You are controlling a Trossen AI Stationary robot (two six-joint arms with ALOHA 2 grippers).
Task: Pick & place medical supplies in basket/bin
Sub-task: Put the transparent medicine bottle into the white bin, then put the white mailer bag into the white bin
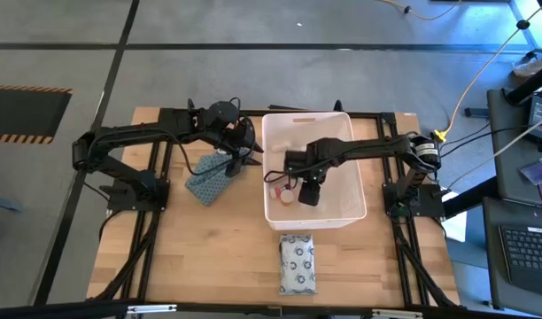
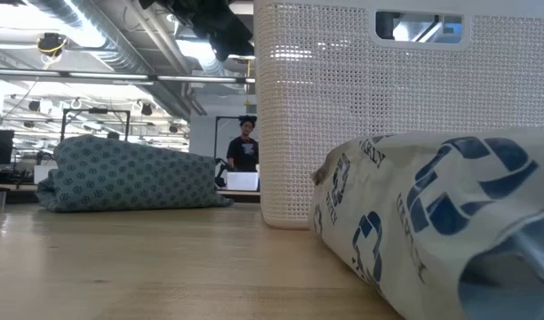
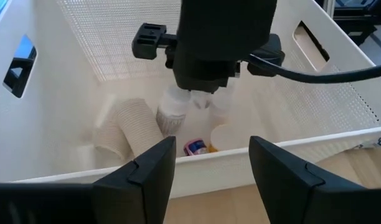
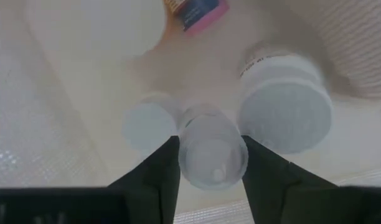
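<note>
The white bin (image 1: 358, 206) stands mid-table. My right gripper (image 1: 308, 193) reaches down into it, shut on a small white bottle (image 4: 213, 152). Beside that bottle on the bin floor stand a larger white bottle (image 4: 287, 109) and another small white one (image 4: 147, 126). A beige bandage roll (image 3: 125, 127) and an orange-pink item (image 3: 197, 147) lie there too. My left gripper (image 3: 212, 155) hovers open just outside the bin's left wall, above a grey-blue patterned pack (image 1: 209, 182) lying on the table. My right gripper pinches the small white bottle by its sides (image 4: 185, 134) between the two fingers, coming from above and pointing down. The bottle's top faces the wrist camera, so it stands upright in the hold. Whether its base is on the bin floor cannot be told.
A white pack with blue print (image 1: 298, 263) lies flat on the table between the bin and the near edge. The bin's tall walls (image 2: 388, 116) surround my right gripper. Bare wood lies near-left. A person (image 2: 245, 147) stands far behind the table.
</note>
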